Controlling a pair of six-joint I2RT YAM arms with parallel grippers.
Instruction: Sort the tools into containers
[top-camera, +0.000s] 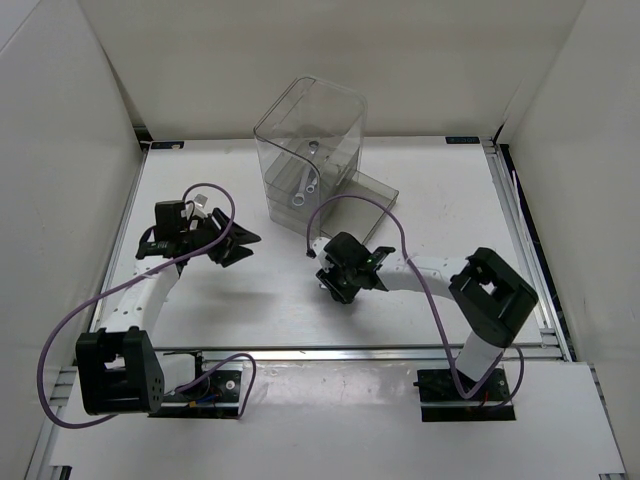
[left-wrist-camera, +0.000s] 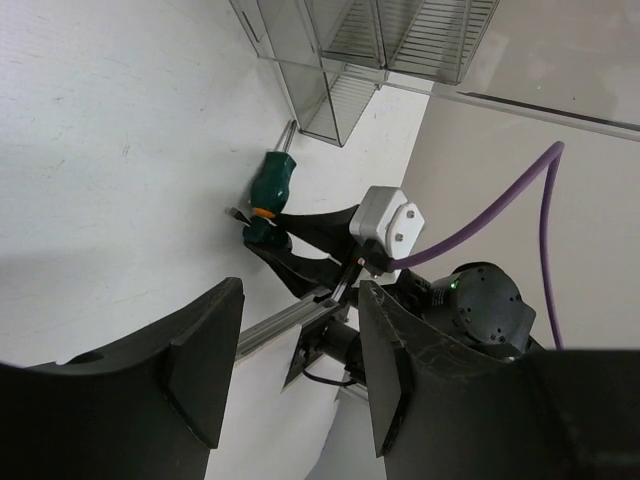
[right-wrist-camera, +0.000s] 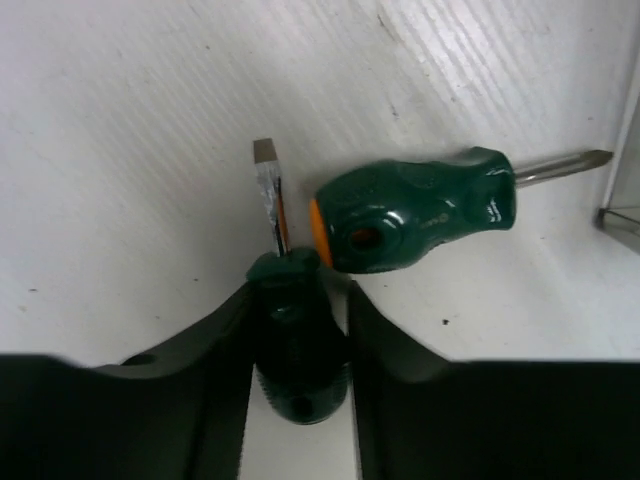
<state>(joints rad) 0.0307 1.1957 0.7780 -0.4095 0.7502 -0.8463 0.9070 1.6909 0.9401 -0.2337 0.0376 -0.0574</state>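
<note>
My right gripper (right-wrist-camera: 298, 290) is shut on a stubby green-handled screwdriver (right-wrist-camera: 297, 345) with its flat tip (right-wrist-camera: 265, 150) pointing away, low over the table. The second green screwdriver (right-wrist-camera: 420, 210) lies on the table just beyond it and also shows in the left wrist view (left-wrist-camera: 272, 180). In the top view my right gripper (top-camera: 328, 268) is in front of the clear organiser (top-camera: 310, 130). Two silver wrenches (top-camera: 303, 188) (top-camera: 313, 150) lie in its drawers. My left gripper (top-camera: 235, 248) (left-wrist-camera: 300, 330) is open and empty, left of centre. The pliers are out of view.
One drawer (top-camera: 365, 195) sticks out of the organiser towards the right front. White walls close in the table on the left, back and right. A purple cable (top-camera: 400, 235) loops over the right arm. The organiser's base (left-wrist-camera: 340, 60) shows in the left wrist view.
</note>
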